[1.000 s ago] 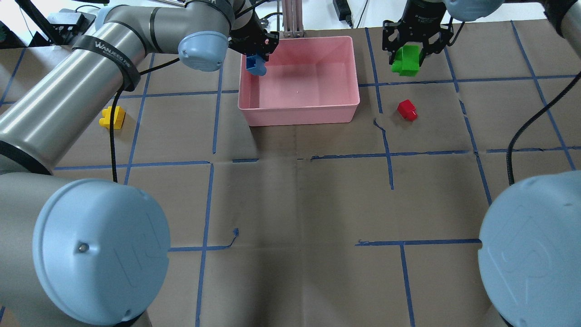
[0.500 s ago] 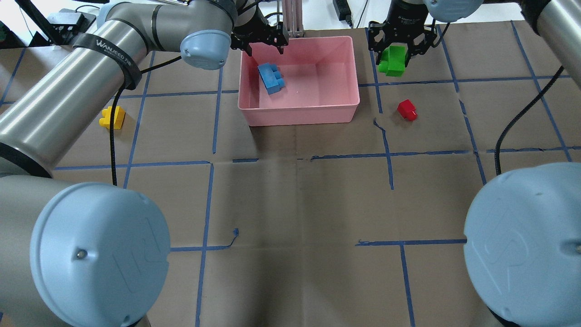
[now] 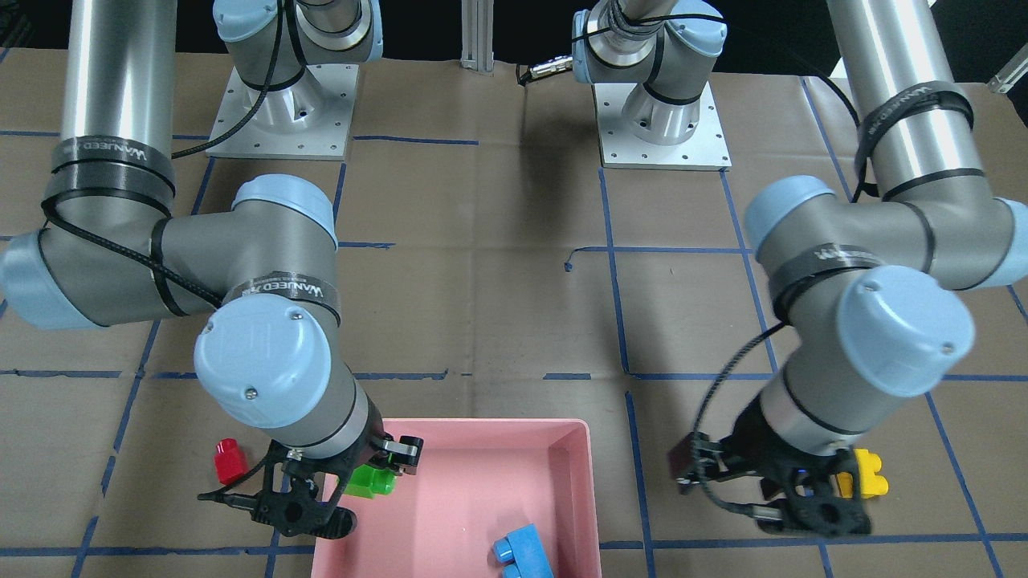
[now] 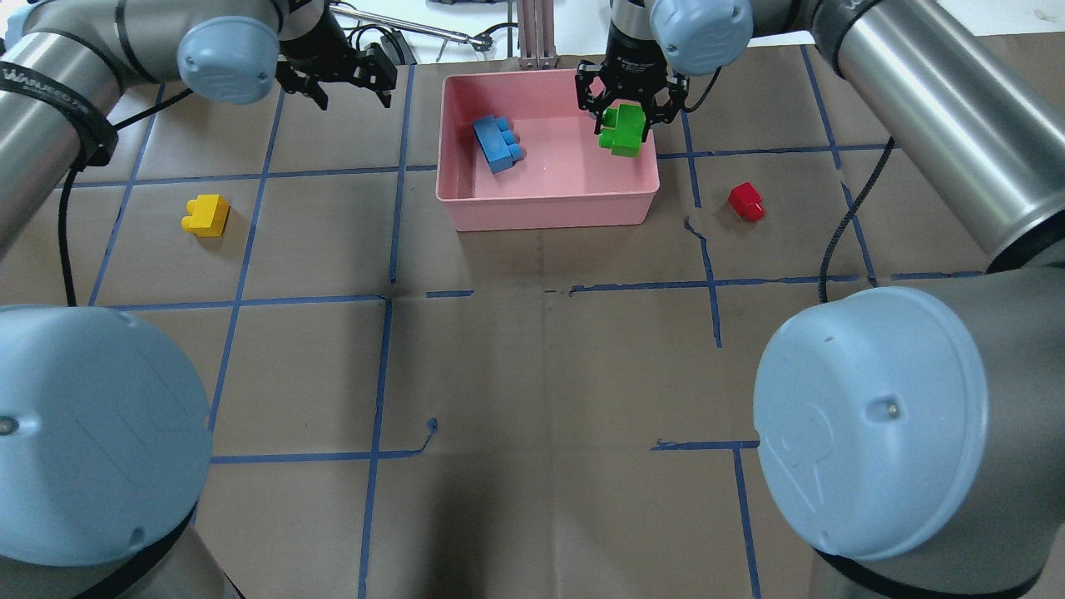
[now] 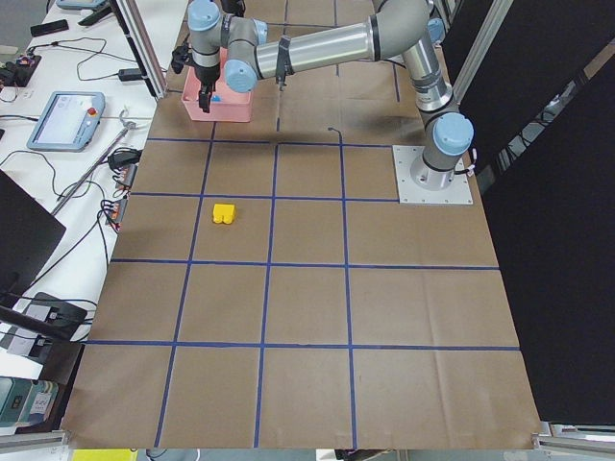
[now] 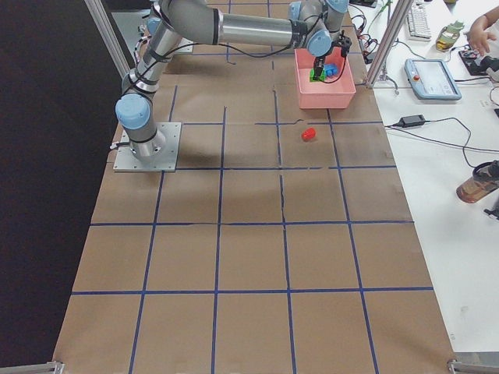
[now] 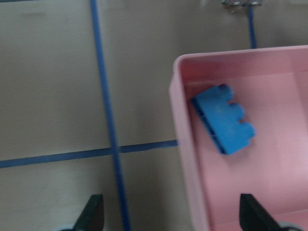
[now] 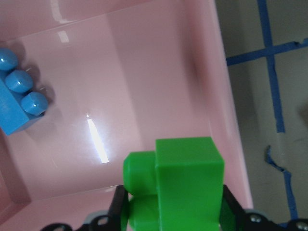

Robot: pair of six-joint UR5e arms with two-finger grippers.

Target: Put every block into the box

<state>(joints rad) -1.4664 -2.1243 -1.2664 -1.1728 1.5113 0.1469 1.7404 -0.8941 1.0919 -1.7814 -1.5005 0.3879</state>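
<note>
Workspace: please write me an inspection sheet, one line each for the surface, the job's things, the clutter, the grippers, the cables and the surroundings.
Surface: table covered in brown paper with a blue tape grid.
Job's things: blue block lies inside the box; green block is held above the box's right side; yellow block and red block lie on the table outside it.
Clutter: nothing seen.
Grippers: left gripper open and holding nothing, left of the box; right gripper shut on the green block.
Cables: black cables hang from both arms.
Surroundings: pendant on a side desk.
</note>
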